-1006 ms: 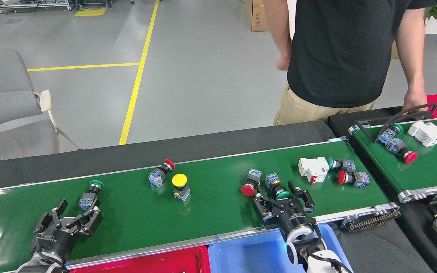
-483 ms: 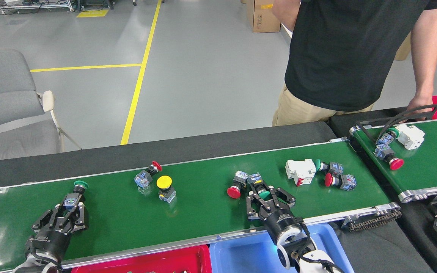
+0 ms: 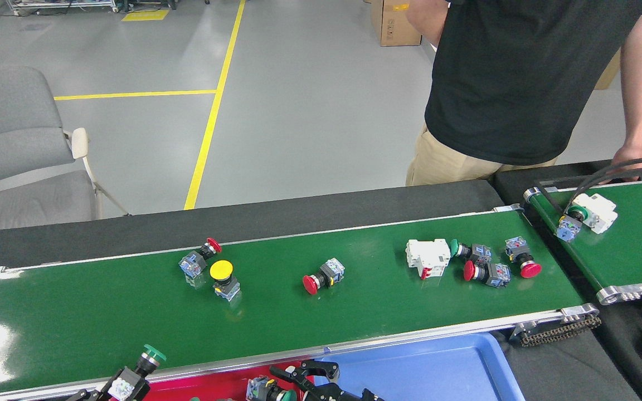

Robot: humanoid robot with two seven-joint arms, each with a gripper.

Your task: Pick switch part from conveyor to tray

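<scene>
The conveyor (image 3: 103, 317) runs across the head view with several switch parts on it: a small red-button one (image 3: 198, 259), a yellow-capped one (image 3: 222, 277), a red mushroom one (image 3: 322, 276) and a cluster (image 3: 485, 264) by a white breaker (image 3: 427, 258). At the bottom edge my left gripper (image 3: 116, 391), mostly cut off, is shut on a green-capped switch part (image 3: 134, 373) over the near rail. My right gripper (image 3: 290, 385) is low between the red tray (image 3: 226, 379) and the blue tray (image 3: 427, 370), open beside a green-capped switch part (image 3: 265, 390).
A narrower green belt (image 3: 633, 250) at the right carries a white breaker (image 3: 597, 210) and a green switch (image 3: 570, 221). A person stands behind it, one hand (image 3: 627, 159) on its far end. A grey chair (image 3: 14, 145) is at the far left.
Both arms pulled back to the bottom edge, the left lifting a green-capped switch part off the belt, the right letting one go at the red tray. The other parts rode left, and a red switch dropped from the narrow belt onto the wide one.
</scene>
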